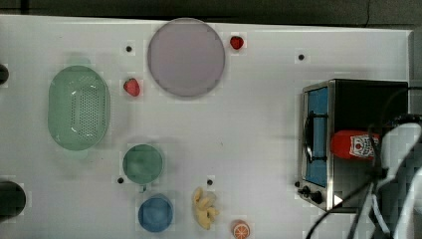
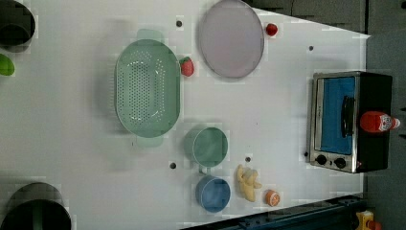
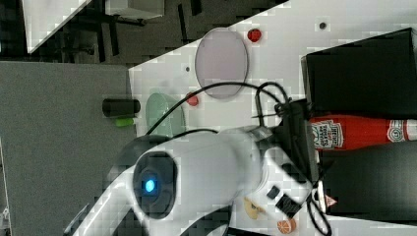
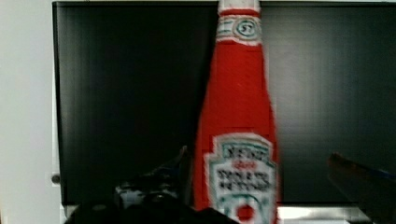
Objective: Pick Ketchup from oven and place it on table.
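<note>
**Trainee:** What am I looking at, left to right across the top view?

**Operator:** I start at the green colander at the top view's left, then the lilac plate with a strawberry beside it, the green cup, the blue cup and the yellow piece on the white table. At the top view's right stands the oven, door shut. The ketchup lies on its side on the oven's black top, not inside it.

**Trainee:** And the arm?

**Operator:** It comes in from the top view's right, over the oven. In the wrist view the bottle runs lengthwise between the two dark fingers of the pincer. The pincer stands wide, with a clear gap on the right side of the bottle, so nothing is held yet.

**Trainee:** So the step is the grasp?

**Operator:** I judge so. I want to settle down over the label end, the fattest part, and keep the fingers square across the body, not along it. The bottle is round and lies loose on a smooth top, so an off-centre close could roll it away or squirt it out toward the cap.

**Trainee:** Anything else to watch?

**Operator:** I go low enough for the fingers to pass the bottle's widest line, but I stop short of scraping the oven top. Then I close gently, lift straight up, and only then carry it toward a bare patch of table.
</note>
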